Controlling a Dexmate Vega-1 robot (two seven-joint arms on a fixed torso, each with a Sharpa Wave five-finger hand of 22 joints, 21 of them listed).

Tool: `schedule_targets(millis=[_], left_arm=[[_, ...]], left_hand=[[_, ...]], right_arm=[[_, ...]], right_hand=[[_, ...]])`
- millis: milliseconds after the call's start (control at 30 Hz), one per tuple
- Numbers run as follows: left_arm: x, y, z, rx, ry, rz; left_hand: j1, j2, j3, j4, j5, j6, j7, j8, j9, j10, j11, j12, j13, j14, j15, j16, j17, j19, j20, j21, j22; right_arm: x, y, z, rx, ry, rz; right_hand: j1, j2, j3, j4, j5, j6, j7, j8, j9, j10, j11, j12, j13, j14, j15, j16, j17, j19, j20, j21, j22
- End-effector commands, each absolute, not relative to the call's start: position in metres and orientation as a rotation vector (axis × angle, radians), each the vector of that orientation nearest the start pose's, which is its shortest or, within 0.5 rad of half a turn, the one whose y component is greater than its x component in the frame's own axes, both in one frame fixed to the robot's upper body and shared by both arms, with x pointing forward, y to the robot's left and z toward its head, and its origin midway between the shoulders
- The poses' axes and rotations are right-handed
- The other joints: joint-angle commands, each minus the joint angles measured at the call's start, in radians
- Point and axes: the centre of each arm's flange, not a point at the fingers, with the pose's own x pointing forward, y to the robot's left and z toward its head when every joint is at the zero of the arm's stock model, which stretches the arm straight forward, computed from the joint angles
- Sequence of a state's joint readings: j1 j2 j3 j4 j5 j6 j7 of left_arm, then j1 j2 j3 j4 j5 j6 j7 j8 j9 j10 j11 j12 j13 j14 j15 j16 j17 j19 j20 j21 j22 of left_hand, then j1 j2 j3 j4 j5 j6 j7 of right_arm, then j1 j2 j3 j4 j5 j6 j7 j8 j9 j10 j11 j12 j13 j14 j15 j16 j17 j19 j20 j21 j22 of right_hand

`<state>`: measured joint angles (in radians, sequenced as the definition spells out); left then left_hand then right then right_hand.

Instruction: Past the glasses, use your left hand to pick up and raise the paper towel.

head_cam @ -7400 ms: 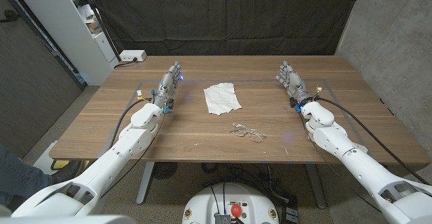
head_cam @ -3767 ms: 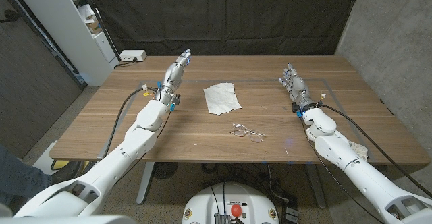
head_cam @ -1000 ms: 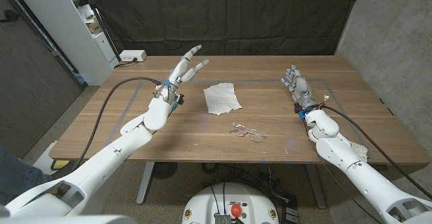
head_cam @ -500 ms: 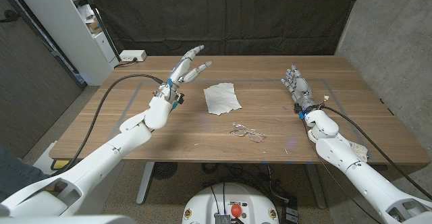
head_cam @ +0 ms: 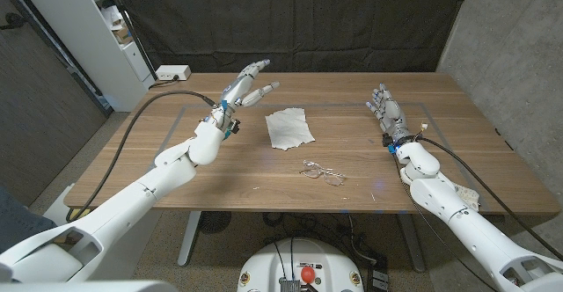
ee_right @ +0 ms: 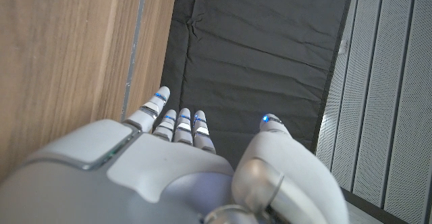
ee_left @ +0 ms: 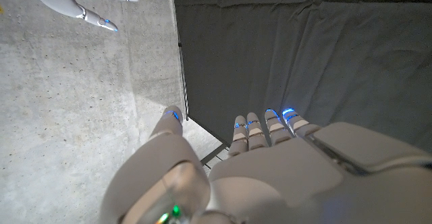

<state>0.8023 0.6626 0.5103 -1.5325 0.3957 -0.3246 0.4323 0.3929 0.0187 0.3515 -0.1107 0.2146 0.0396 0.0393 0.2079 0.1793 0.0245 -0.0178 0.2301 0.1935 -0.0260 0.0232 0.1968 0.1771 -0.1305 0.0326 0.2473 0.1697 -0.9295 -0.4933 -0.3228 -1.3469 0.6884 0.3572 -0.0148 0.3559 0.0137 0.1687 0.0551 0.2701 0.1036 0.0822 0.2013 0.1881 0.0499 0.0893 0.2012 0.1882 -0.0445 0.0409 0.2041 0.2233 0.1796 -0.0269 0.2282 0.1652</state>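
Observation:
A crumpled white paper towel (head_cam: pixel 289 127) lies on the wooden table (head_cam: pixel 132 160), a little left of the middle. Thin wire-framed glasses (head_cam: pixel 322 172) lie nearer the front edge, just right of the towel. My left hand (head_cam: pixel 245 84) hangs in the air above the table, left of the towel's far end, its fingers spread and holding nothing. The left wrist view shows that hand (ee_left: pixel 270 163) from behind against a dark curtain. My right hand (head_cam: pixel 388 113) stands at the right side of the table with its fingers straight, far from both things.
A white power strip (head_cam: pixel 172 74) sits at the table's far left corner. A white shelf unit (head_cam: pixel 106 28) stands beyond the left edge. A black curtain hangs behind the table and a concrete wall rises on the right.
My left hand has drifted slightly right and farther out, toward the towel, still raised with fingers spread. The right hand, towel and glasses have not moved.

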Motion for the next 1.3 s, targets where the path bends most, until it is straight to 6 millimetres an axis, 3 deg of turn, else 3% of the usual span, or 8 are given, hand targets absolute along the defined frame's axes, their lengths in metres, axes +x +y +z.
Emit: schedule_targets(millis=[33, 1200, 1300], left_arm=[[0.585, 0.214, 0.042, 1.055, -1.066, 0.05], [0.58, 0.192, 0.044, 1.178, -1.039, 0.038], [0.578, 0.189, 0.042, 1.187, -1.04, 0.041]], left_hand=[[0.012, 0.001, 0.003, -0.009, 0.005, 0.009, 0.002, -0.003, 0.002, 0.008, -0.001, 0.006, 0.001, 0.003, 0.0, 0.003, 0.002, -0.001, 0.002, -0.002, 0.006], [0.072, -0.01, 0.014, -0.045, 0.008, -0.036, 0.001, -0.019, 0.003, -0.024, 0.002, -0.013, 0.002, -0.021, 0.007, -0.011, 0.003, 0.004, 0.021, -0.021, 0.005], [0.086, -0.013, 0.017, -0.05, 0.009, -0.039, 0.002, -0.018, 0.003, -0.026, 0.002, -0.014, 0.003, -0.039, 0.014, -0.017, 0.003, 0.001, 0.011, -0.026, 0.005]], right_arm=[[0.641, -0.3, -0.046, 0.148, -0.632, 0.151], [0.641, -0.311, -0.046, 0.162, -0.65, 0.144], [0.64, -0.312, -0.046, 0.166, -0.653, 0.145]], right_hand=[[0.003, 0.009, -0.001, -0.004, 0.003, 0.009, 0.004, -0.001, 0.002, 0.003, 0.004, 0.002, 0.002, 0.005, -0.002, 0.008, -0.001, 0.007, 0.001, -0.003, 0.003], [0.0, 0.008, -0.006, -0.006, 0.002, 0.015, 0.008, 0.0, 0.002, 0.009, 0.008, 0.002, 0.002, 0.01, 0.0, 0.008, -0.002, 0.012, 0.002, -0.012, 0.003], [0.0, 0.008, -0.007, -0.006, 0.002, 0.016, 0.009, 0.0, 0.002, 0.01, 0.009, 0.002, 0.002, 0.01, 0.0, 0.008, -0.002, 0.012, 0.002, -0.013, 0.003]])
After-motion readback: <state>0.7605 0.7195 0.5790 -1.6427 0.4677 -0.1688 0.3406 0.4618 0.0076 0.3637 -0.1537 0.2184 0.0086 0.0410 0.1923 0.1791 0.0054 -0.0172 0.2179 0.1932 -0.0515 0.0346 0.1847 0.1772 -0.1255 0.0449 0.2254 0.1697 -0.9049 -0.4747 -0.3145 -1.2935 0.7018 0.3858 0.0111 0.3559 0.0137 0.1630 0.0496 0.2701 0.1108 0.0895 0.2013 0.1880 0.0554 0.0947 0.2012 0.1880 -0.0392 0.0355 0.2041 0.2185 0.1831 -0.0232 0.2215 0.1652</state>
